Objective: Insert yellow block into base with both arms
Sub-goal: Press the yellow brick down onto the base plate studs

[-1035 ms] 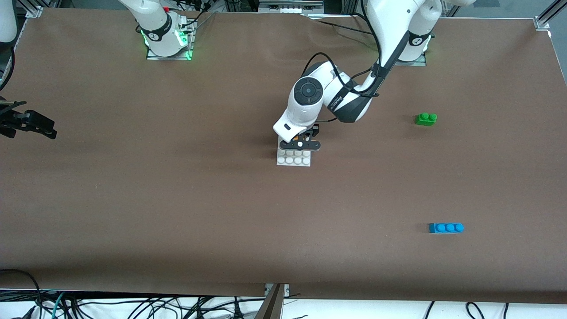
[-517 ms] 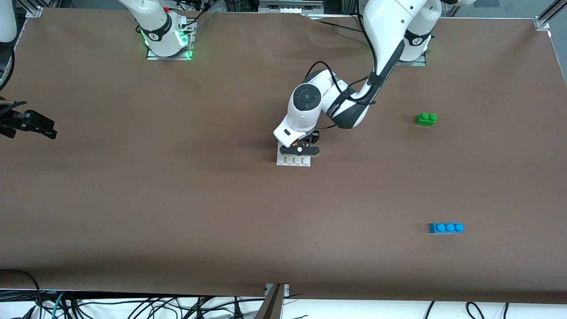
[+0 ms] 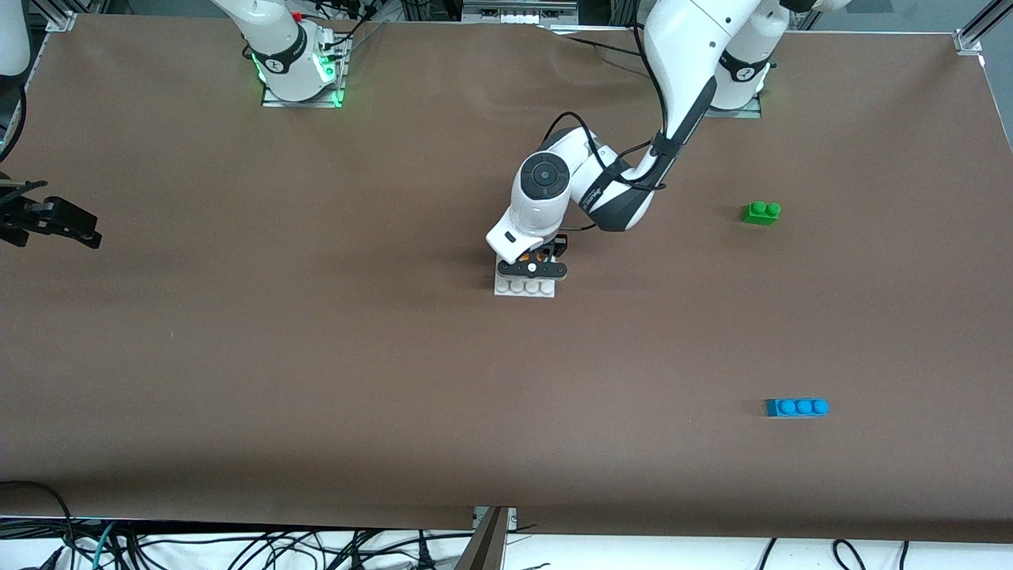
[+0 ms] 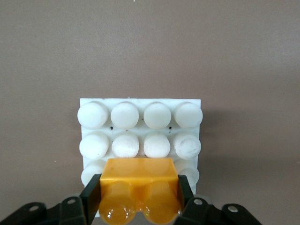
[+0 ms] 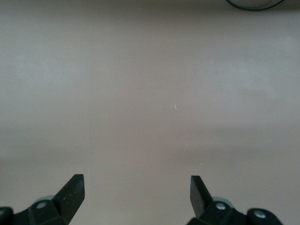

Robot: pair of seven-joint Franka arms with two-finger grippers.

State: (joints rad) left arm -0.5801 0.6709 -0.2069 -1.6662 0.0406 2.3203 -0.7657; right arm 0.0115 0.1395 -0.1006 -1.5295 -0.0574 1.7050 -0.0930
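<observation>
Between the left gripper's (image 4: 139,206) 2 fingers (image 4: 92,200), the yellow block (image 4: 138,188) sat clamped, directly over the base (image 4: 140,135).

Seen from the left wrist, the block covered the row of studs on the white base closest to the fingers, while 2 full rows of 4 studs showed clear past the fingertips; whether block and base touched could not be told. At the table edge near the right arm's end, the right gripper (image 5: 136,194) waited over bare brown table (image 3: 316,356), its fingers (image 5: 71,192) spread wide apart with nothing between them. Toward the left arm's end lay a green brick (image 3: 761,212) and a blue brick (image 3: 798,407).
</observation>
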